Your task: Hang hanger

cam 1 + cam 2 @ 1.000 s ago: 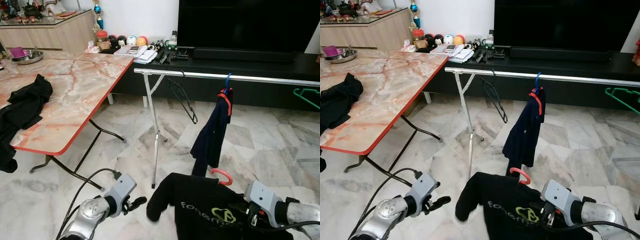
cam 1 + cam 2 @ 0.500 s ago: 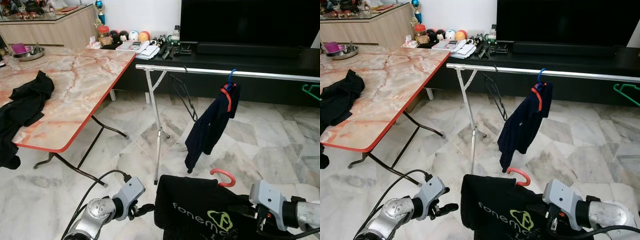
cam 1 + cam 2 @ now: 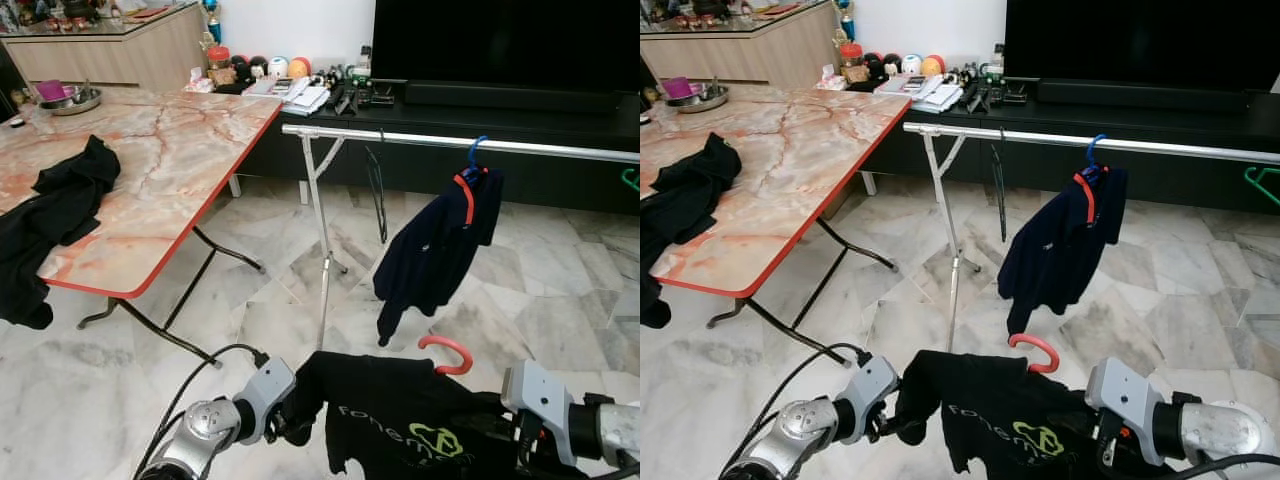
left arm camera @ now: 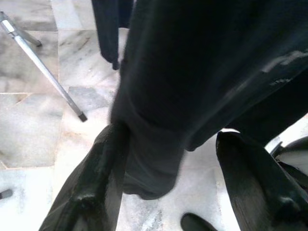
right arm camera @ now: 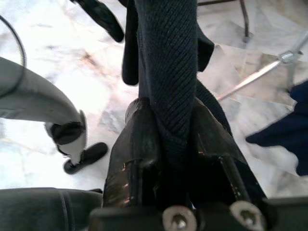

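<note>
One hung garment [image 3: 432, 250], one held [image 3: 400, 425].

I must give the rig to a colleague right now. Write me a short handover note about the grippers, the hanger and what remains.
Right gripper: shut on the black shirt, which sits on the red hanger, held low in front of the robot.
Left gripper: open, its fingers on either side of the shirt's hanging sleeve, not closed on it.
Rail: ahead, already carrying a navy shirt on a blue hanger and an empty black hanger.
Done: shirt is on its hanger and picked up.
Left: step closer, lift the red hook over the rail, release.
</note>
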